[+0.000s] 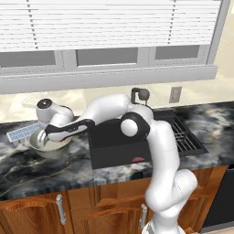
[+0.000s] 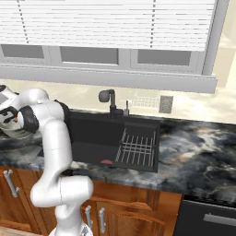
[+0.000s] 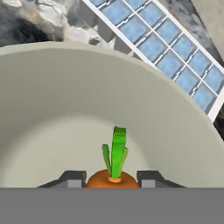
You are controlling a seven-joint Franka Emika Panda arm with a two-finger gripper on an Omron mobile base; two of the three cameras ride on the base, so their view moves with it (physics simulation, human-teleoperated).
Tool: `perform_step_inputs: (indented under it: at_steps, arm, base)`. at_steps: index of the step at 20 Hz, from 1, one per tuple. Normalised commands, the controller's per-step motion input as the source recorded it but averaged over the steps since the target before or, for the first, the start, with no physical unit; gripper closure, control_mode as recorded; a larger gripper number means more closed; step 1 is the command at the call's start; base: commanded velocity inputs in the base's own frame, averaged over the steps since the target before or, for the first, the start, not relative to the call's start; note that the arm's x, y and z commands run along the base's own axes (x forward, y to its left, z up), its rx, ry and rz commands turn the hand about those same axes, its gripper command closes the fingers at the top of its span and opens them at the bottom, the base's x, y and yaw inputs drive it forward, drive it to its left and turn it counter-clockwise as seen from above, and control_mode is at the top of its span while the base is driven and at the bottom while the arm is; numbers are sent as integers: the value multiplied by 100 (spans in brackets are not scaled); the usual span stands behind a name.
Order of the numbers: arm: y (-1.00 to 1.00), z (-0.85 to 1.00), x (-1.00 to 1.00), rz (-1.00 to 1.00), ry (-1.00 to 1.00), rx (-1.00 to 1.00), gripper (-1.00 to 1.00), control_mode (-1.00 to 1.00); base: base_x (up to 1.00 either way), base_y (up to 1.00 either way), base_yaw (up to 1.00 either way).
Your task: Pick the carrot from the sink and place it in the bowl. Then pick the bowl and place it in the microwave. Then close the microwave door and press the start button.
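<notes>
My gripper (image 3: 113,180) is shut on the orange carrot (image 3: 114,174), whose green leafy tip points into the pale grey-green bowl (image 3: 65,109). The dark fingertips (image 3: 72,178) flank the carrot on both sides. The bowl (image 1: 49,148) stands on the marbled counter left of the black sink (image 1: 116,144), and my hand (image 1: 54,137) reaches down into it from the right. From the right base, the hand (image 2: 6,115) and the bowl's rim (image 2: 16,134) sit at the far left edge. The microwave and its door are out of view.
A blue-and-white gridded tray (image 1: 22,133) lies just behind the bowl, close to its rim (image 3: 166,43). A small reddish-brown item (image 1: 138,159) lies on the sink floor. A dark faucet (image 1: 139,95) stands behind the basin, with a wire rack (image 2: 137,147) on its right side.
</notes>
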Motion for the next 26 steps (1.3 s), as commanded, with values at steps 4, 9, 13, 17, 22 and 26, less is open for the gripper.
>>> perform_step_inputs:
  at_steps: [4,9,13,17,22,26]
  arm:
    - [10,-7,27,2,0,-5,-100,-100]
    - [3,0,20,0,1,-1,-100,-100]
    - [0,9,3,2,1,0,-100,-100]
    - [-6,66,-79,9,-10,0,-100,-100]
    - [-14,5,-100,17,-1,1,-100,-100]
    - [-19,-24,-83,15,4,0,-100,-100]
  base:
    - [0,0,0]
    - [0,0,0]
    - [0,0,0]
    - [0,0,0]
    - [0,0,0]
    - [0,0,0]
